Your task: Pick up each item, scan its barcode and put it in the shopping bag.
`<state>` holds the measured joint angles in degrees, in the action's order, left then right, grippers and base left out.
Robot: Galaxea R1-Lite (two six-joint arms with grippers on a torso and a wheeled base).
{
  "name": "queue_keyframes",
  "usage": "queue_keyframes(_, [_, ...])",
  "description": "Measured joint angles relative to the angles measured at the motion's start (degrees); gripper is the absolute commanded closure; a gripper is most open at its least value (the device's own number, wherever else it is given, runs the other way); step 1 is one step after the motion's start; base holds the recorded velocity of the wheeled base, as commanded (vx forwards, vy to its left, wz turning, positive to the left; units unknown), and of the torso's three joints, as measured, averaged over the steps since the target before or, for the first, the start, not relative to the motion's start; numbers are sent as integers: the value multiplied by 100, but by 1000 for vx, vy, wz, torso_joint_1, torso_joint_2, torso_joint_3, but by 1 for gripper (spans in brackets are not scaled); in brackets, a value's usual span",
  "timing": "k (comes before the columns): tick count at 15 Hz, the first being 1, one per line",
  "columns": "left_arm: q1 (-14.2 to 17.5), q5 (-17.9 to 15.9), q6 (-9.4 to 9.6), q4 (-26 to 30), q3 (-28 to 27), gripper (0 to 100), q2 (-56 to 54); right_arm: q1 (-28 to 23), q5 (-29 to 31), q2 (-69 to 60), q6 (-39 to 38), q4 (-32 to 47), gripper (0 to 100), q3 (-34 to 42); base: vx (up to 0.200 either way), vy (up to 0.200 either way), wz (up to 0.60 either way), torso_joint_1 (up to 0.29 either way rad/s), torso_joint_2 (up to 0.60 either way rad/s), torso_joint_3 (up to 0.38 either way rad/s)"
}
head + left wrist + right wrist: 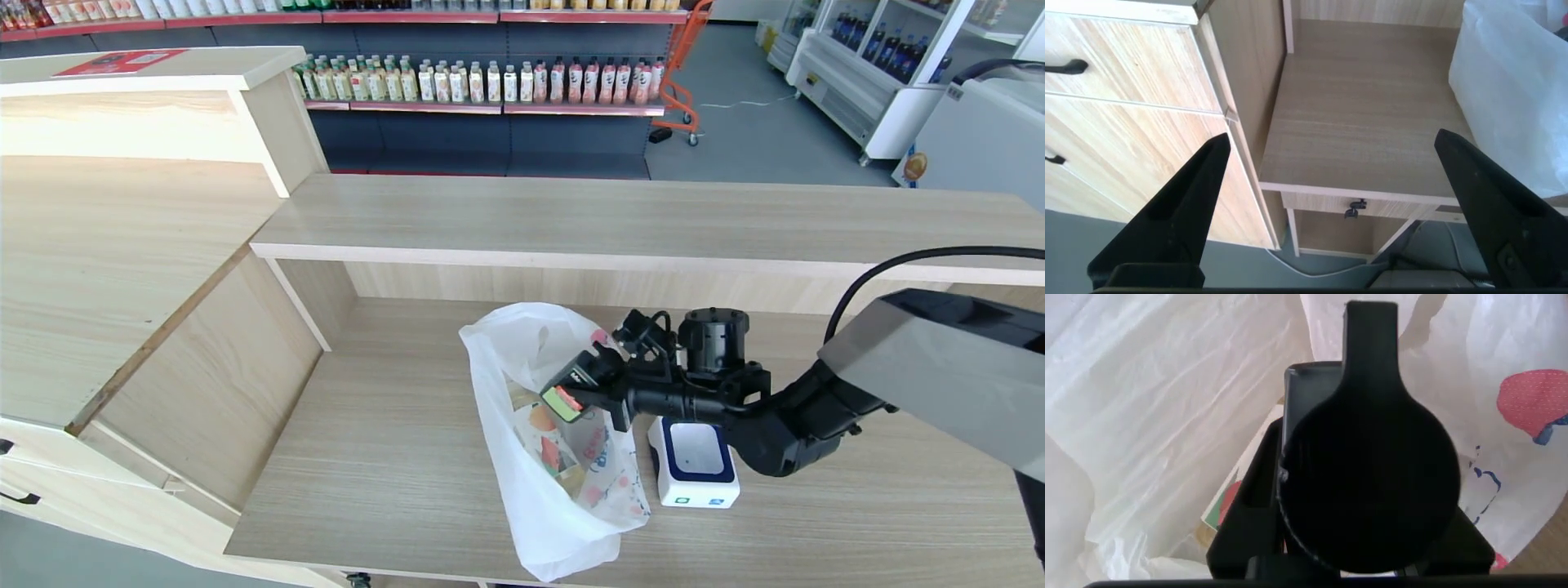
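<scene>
Your right gripper [573, 389] pinches a small green pack [561, 403] over the shopping bag [496, 384]. Your left gripper [1333, 139] is spread wide.

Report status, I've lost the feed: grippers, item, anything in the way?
Left gripper open, empty, off the counter. Right gripper at shopping bag mouth, small carton at it. Scanner beside bag, not blocking.

The shopping bag [522, 474] under the matt black right gripper [575, 390] is thin, crinkled, translucent white plastic. The small box [560, 403] in its grip looks like glossy printed card. Beside the gripper, the scanner [694, 486] is smooth white plastic on a matt wood-grain counter [384, 490].
</scene>
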<state>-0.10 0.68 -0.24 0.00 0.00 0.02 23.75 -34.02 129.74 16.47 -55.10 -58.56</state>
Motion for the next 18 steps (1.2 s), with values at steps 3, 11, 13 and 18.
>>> queue_keyframes(3, [0, 0, 0, 0, 0, 0, 0, 23, 4, 357, 751, -7, 100, -223, 0, 0, 0, 0, 0, 0])
queue_keyframes(11, [0, 0, 0, 0, 0, 0, 0, -60, 789, 672, 1008, 11, 0, -502, 0, 0, 0, 0, 0, 0])
queue_keyframes(13, [0, -2, 2, 0, 0, 0, 0, -73, 729, 650, 906, 33, 0, -497, 0, 0, 0, 0, 0, 0])
queue_keyframes(18, [0, 0, 0, 0, 0, 0, 0, -66, 666, 165, -613, 250, 0, -373, 0, 0, 0, 0, 0, 0])
